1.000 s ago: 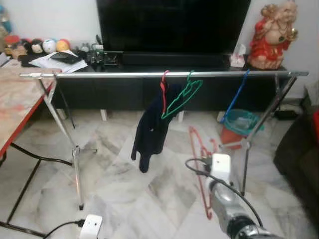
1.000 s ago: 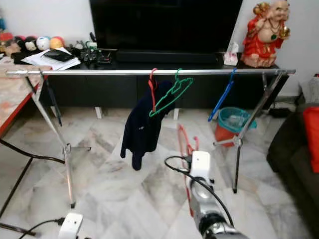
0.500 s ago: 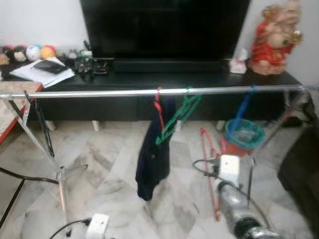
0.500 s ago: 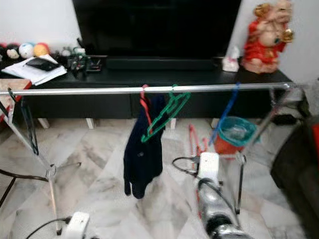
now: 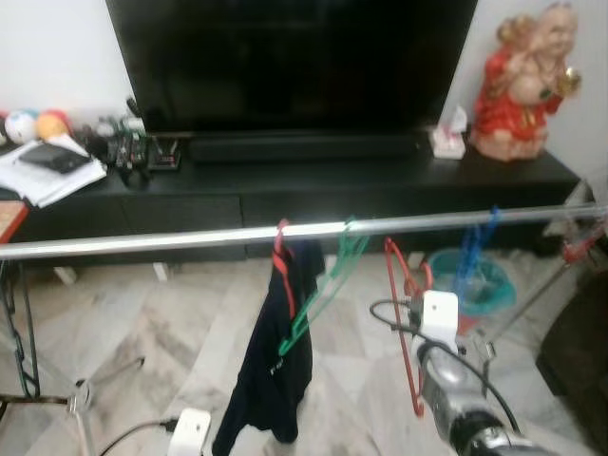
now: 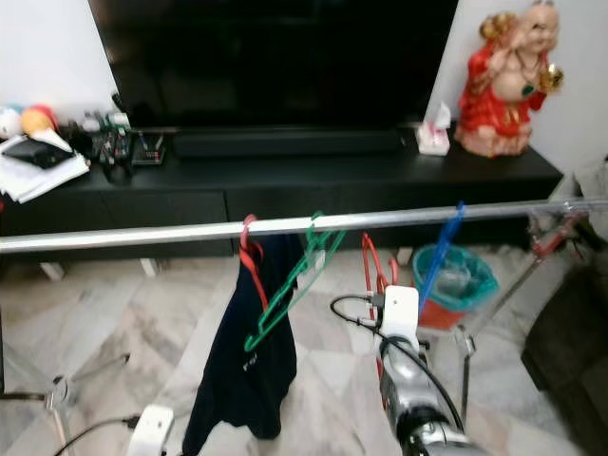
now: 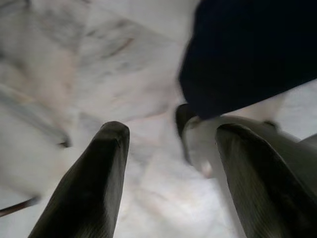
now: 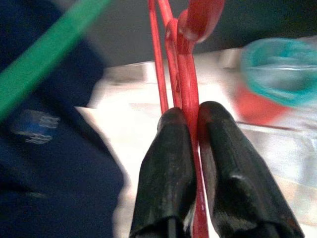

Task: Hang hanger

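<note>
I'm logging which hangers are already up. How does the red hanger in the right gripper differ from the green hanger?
The green hanger is hooked over the rail and hangs tilted, free of any grip. The red hanger is not yet on the rail: the right gripper is shut on it, holding it with its hook up beside the rail. They differ in colour too. Both are thin, bare hangers with no clothing on them.

Silver rail [image 5: 190, 237] of the drying rack, spanning the scene just above the right gripper [image 8: 193, 148]. On it, left of the gripper: a red hanger with dark garment [image 5: 275, 380] and a green hanger [image 5: 323, 290]; right of it, a blue hanger [image 5: 472, 261]. The gripper's fingers pinch a red hanger [image 5: 404, 313], its hook just below the rail.
</note>
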